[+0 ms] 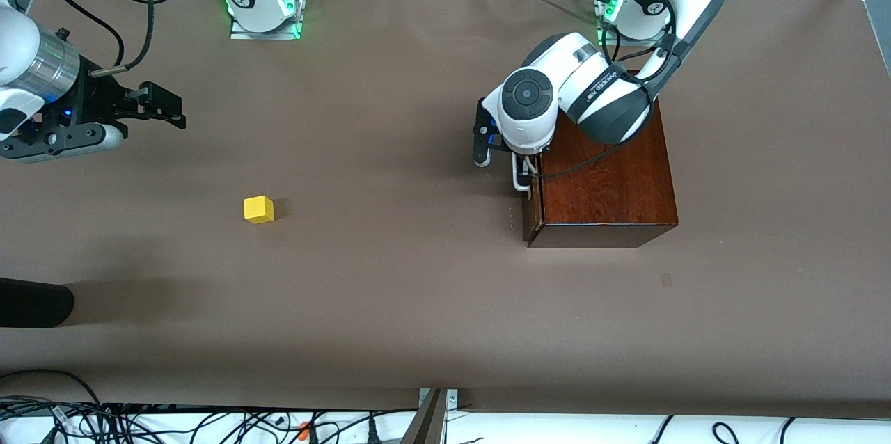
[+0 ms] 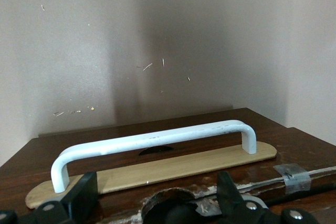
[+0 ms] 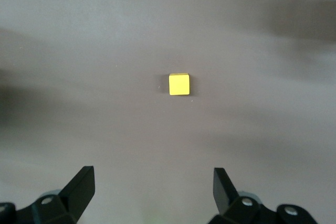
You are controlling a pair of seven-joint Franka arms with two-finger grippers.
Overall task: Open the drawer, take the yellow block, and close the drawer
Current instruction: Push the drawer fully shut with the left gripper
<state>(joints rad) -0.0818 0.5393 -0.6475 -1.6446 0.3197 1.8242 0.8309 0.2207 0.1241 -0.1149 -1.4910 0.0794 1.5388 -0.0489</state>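
Front view shows your left hand, fingers apart, just beside the shut drawer's handle. The yellow block sits on the counter, well apart from the drawer; right hand waits open.

drawer: dark reddish-brown front, flush or nearly flush with its glossy mahogany box, so shut or almost; the front faces the right arm's end of the table. White U-bar handle sits on a pale oval backplate. yellow block: small plain cube, flat on the bare table, well apart from the drawer, toward the right arm's end.
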